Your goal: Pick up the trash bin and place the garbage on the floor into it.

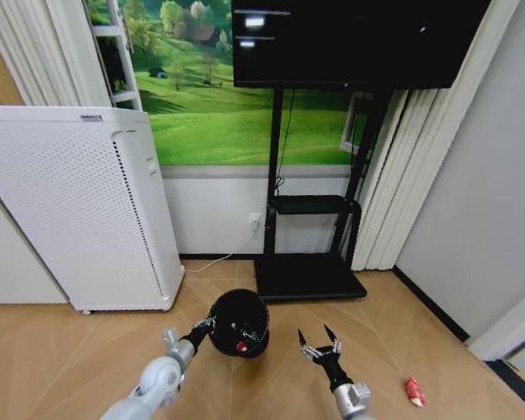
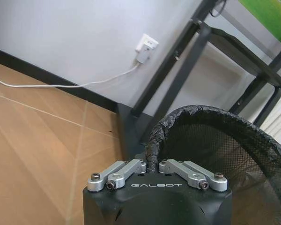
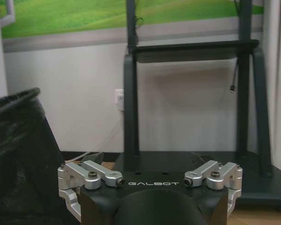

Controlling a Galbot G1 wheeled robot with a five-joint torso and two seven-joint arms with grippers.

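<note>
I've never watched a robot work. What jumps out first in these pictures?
The left tool grips the rim of a black trash bin, held just off the wooden floor with red scraps visible inside. The right tool hovers open beside it. One red piece of garbage lies on the floor to the robot's right.

1. Light wooden plank floor, with a black skirting strip along the wall's foot.
2. White perforated cabinet-like unit standing on the left, close to the wall.
3. Green meadow mural across the upper wall, plain white wall below.
4. Black screen on a black stand with a small shelf and flat base.
5. White wall socket beside the stand, white cable trailing to the floor.
6. Pale pleated curtains right of the stand, grey wall beyond.
</note>
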